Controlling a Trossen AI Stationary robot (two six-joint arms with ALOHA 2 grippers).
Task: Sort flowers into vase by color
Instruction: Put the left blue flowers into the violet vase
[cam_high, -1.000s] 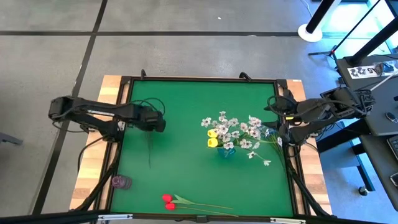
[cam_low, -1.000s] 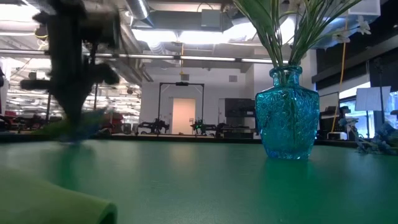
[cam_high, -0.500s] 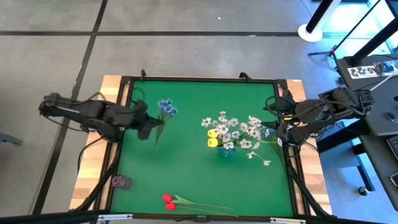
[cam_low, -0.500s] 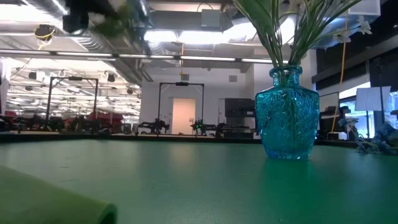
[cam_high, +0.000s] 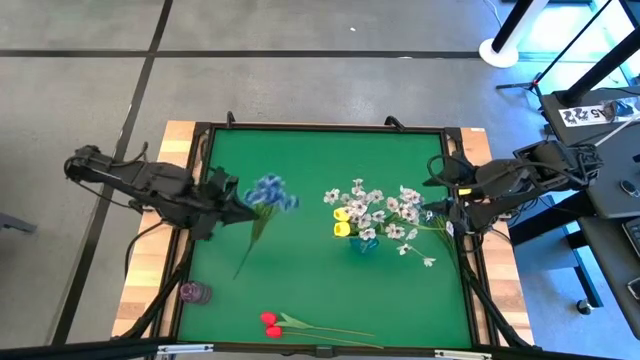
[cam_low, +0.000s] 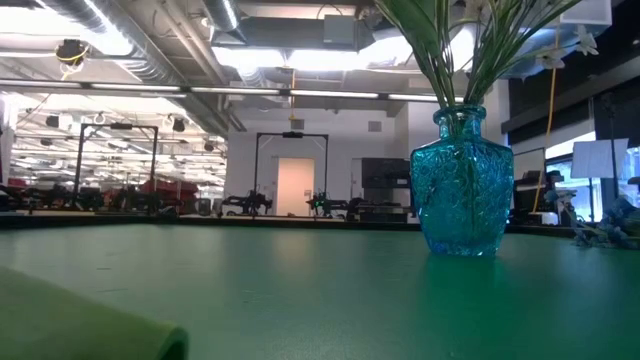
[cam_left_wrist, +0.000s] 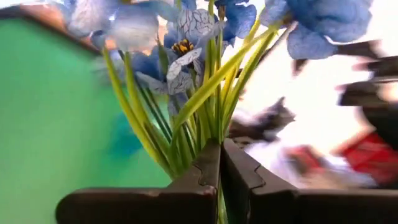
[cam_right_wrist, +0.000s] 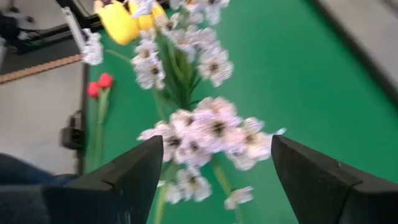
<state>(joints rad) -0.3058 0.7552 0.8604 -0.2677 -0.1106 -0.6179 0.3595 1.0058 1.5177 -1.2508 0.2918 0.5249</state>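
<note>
We see the left claw (cam_high: 232, 203) over the left part of the green tabletop (cam_high: 310, 160), its fingers (cam_left_wrist: 202, 177) pressed together on the green stems of the blue bunch (cam_high: 270, 193). In the left wrist view the stems rise straight out from between the closed fingers, with the blue blossoms (cam_left_wrist: 186, 37) spread above them. From above, the blue heads sit just beside the claw on the side toward the tabletop's middle, and the stem (cam_high: 247, 250) trails down and away toward the near edge, off the tabletop surface as far as we can judge.

The blue glass vase (cam_low: 462, 185) stands upright right of the tabletop's middle. It holds the white sprays (cam_high: 385, 215) and the yellow tulips (cam_high: 343, 221), their green stems gathered in its neck. Some white sprays lean out toward the right edge.

The right claw (cam_high: 447, 208) waits at the right edge of the tabletop, just beside the outermost white blossoms (cam_right_wrist: 211, 127). Its fingers (cam_right_wrist: 130, 171) stand wide apart and hold nothing.

Two red tulips (cam_high: 270, 325) lie flat near the near edge, heads together, stems pointing right. A small purple vase (cam_high: 193, 292) stands at the near left corner, well apart from the blue one. In the low view a soft green shape (cam_low: 80, 325) fills the near left corner; we cannot tell what it is.
</note>
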